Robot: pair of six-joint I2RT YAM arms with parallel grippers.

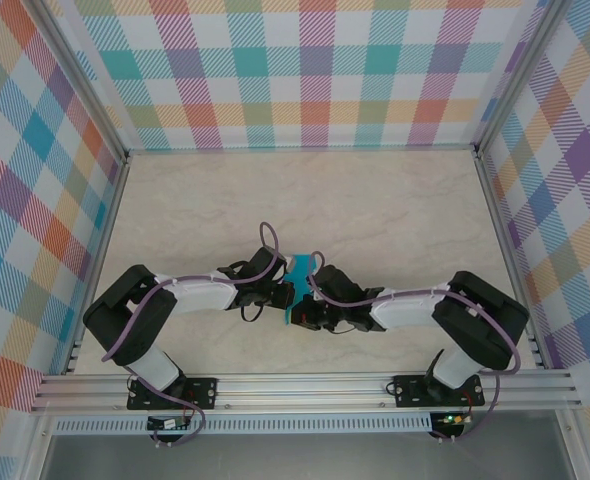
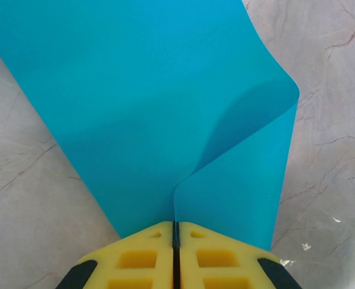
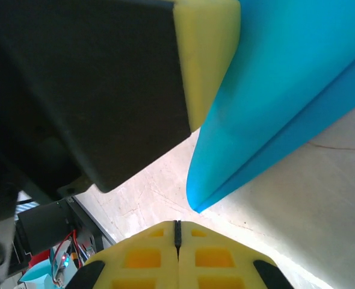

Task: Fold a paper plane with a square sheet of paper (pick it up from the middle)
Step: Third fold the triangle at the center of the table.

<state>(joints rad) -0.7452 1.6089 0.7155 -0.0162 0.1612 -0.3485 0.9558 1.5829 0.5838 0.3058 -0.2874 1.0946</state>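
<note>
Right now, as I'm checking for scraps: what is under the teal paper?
Marbled table shows around the square sheet of paper, pinched in the left claw. Whatever lies beneath the sheet is covered.

sheet (image 2: pixel 135 90): smooth matt paper | table (image 2: pixel 334 150): smooth marble-look | pads (image 2: pixel 141 260): probably foam

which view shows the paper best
Left wrist: the paper spreads across most of the frame, curled over, its near edge pinched in the shut left gripper. The top view shows it as a small teal patch, partly hidden. The right wrist view shows a folded edge close up.
</note>
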